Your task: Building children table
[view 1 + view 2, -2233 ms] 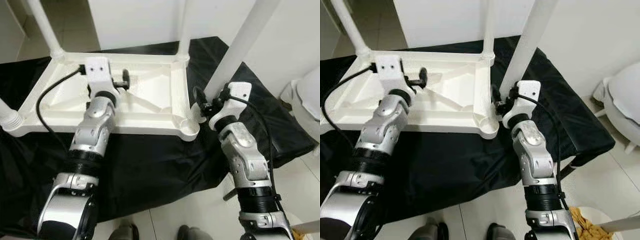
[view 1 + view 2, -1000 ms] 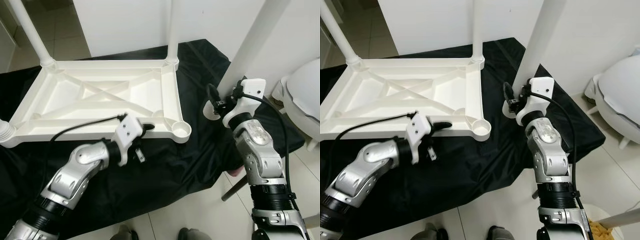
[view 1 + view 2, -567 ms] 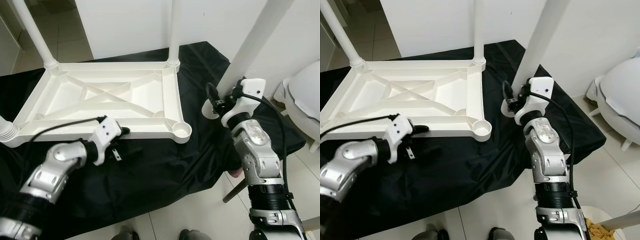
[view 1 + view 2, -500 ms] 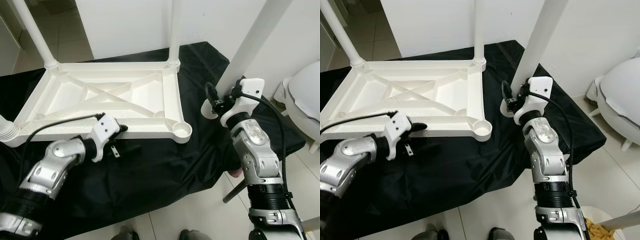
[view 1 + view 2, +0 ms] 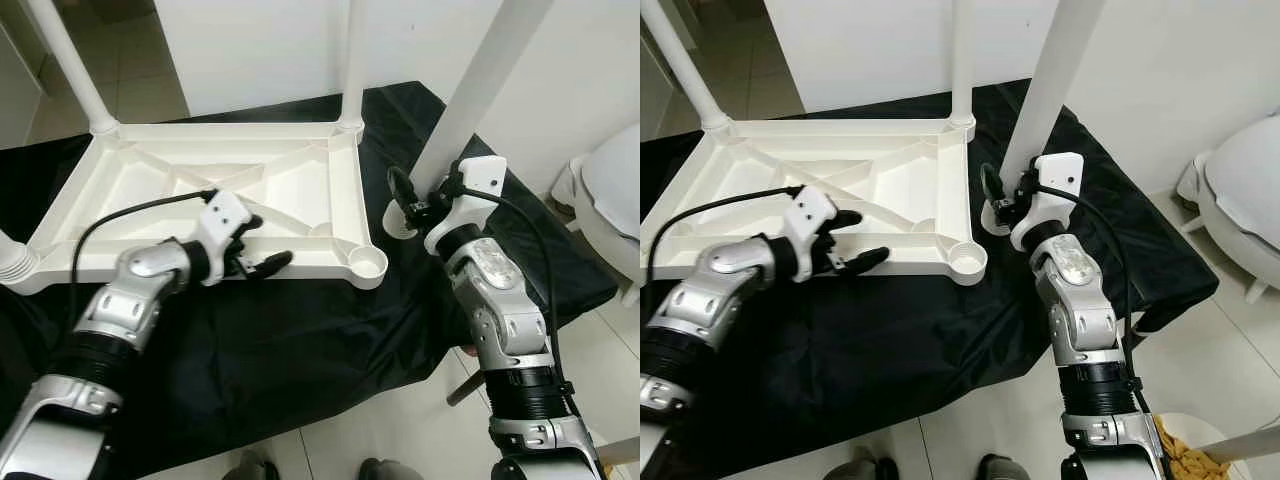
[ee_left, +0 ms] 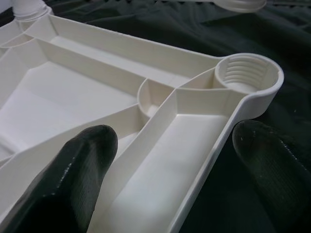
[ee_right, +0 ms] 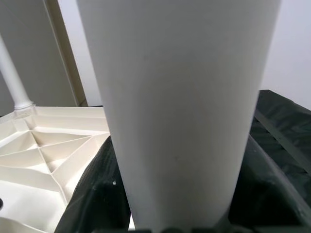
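While lying upside down on black cloth [image 5: 300,340], white tabletop [image 5: 150,215] with empty threaded socket [image 5: 369,264] at near right corner. Loose table leg [image 5: 1040,95] clamped in right gripper [image 5: 1002,205], held upright just beside that corner, foot not yet over socket. Left gripper [image 5: 258,243] spread wide, straddling near rim beside socket, one finger inside frame and one outside. Likely trouble: tilted leg cross-threading or slipping in grip; unbraced tabletop sliding on cloth under push.
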{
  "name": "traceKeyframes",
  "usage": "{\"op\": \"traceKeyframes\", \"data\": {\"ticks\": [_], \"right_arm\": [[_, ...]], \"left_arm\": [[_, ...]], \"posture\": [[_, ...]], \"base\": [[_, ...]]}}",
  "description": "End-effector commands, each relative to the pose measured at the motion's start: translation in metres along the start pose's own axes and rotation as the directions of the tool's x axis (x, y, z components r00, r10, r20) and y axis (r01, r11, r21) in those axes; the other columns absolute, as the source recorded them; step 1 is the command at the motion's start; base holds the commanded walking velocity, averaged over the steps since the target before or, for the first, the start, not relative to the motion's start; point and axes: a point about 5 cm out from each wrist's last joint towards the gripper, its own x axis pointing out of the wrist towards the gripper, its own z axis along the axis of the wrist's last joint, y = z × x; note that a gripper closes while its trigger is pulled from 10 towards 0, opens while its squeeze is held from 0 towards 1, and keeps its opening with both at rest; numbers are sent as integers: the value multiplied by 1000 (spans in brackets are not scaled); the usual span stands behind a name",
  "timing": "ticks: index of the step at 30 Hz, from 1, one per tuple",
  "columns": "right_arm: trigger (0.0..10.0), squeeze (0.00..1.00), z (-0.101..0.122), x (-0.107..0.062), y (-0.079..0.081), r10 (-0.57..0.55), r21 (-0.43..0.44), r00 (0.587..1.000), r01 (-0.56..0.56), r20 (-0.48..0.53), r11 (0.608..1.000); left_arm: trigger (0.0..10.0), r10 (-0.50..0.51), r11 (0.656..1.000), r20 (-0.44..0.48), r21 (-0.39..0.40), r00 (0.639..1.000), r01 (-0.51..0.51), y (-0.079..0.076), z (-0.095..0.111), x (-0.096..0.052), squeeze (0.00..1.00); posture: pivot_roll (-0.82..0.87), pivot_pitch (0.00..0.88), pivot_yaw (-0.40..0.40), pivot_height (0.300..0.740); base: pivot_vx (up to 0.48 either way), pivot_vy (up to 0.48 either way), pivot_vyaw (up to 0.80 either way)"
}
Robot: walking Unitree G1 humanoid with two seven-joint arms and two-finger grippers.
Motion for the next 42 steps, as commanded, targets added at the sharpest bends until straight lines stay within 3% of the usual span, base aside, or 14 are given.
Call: {"op": "traceKeyframes", "data": {"ticks": [1, 7, 14, 24, 32, 42], "right_arm": [[10000, 0, 2, -1, 4, 19, 0, 1000, -19, 10, 1000], [10000, 0, 2, -2, 3, 20, -4, 1000, -20, 4, 1000], [10000, 0, 3, -2, -1, 14, -13, 1000, -14, 1, 1000], [10000, 0, 9, -2, -1, 11, 3, 1000, -11, 19, 1000], [10000, 0, 11, -3, 1, 30, 47, 999, -31, 13, 998], [10000, 0, -2, -7, 12, 119, 105, 989, -109, -88, 988]], "left_arm": [[10000, -24, 1000, 10, 4, 1000, 24, -2, 5, 3, 0], [10000, -155, 988, 59, 7, 986, 155, -10, 17, 13, 0], [10000, -290, 956, 25, 56, 957, 289, -24, 14, 18, 0], [10000, -196, 978, -127, 47, 972, 204, -18, -6, 29, 0], [10000, -157, 985, -177, 38, 972, 166, -18, -14, 34, 0], [10000, -157, 987, -259, 1, 953, 162, -19, -27, 35, 0]], "posture": [[-64, 115, 67, 740], [-65, 119, 65, 740], [-64, 119, 68, 740], [-72, 114, 71, 740], [-77, 112, 75, 740], [-73, 108, 73, 740]], "base": [[0, 0, 0], [0, 0, 0], [0, 0, 0], [0, 0, 0], [0, 0, 0], [0, 0, 0]]}}
